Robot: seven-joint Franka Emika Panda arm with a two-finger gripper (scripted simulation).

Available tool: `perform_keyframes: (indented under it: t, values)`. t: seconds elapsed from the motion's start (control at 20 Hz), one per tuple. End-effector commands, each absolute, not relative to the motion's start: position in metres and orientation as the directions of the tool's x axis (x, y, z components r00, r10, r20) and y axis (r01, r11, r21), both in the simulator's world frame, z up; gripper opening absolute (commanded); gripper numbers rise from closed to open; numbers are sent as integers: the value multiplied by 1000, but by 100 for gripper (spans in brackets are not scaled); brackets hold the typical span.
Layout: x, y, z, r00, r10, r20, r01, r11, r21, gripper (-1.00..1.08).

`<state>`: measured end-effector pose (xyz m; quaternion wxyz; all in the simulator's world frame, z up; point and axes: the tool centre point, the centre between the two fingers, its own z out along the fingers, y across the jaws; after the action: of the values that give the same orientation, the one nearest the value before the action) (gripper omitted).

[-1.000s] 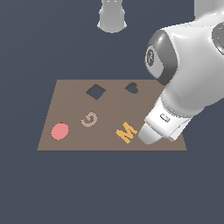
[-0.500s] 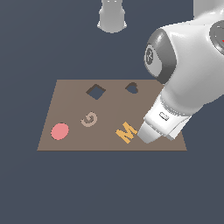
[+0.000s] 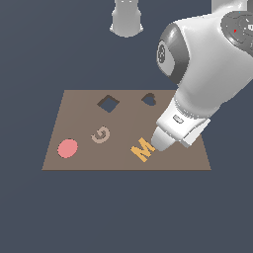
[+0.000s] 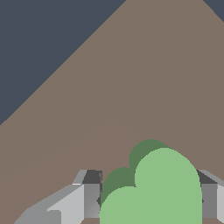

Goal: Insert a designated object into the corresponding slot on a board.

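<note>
Green heart (image 4: 153,188) sits between the tool (image 4: 148,197) fingers, seemingly clamped, low over the board (image 3: 79,113) beside the orange M (image 3: 142,148). Grasp step, probably. Next: lift, carry to the heart slot (image 3: 149,99) beyond the M, align lobes, lower.

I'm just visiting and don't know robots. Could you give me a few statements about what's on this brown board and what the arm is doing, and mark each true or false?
1. The green heart sits between the two fingers of the tool. True.
2. The heart-shaped slot is already filled. False: it is dark and empty.
3. The orange M lies next to the tool in the exterior view. True.
4. The red disc sits inside the diamond cutout. False: it lies flat on the board, nearer the exterior view's left.
5. A tan G lies on the board. True.
</note>
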<state>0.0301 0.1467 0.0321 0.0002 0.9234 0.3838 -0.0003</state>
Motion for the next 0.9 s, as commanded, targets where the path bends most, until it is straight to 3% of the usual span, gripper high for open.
perform_keyframes:
  t: [0.0, 0.85]
  values:
    - [19, 142, 33, 703, 711, 0, 711, -703, 0, -100]
    - [-78, 103, 39, 683, 730, -1, 730, -683, 0, -100]
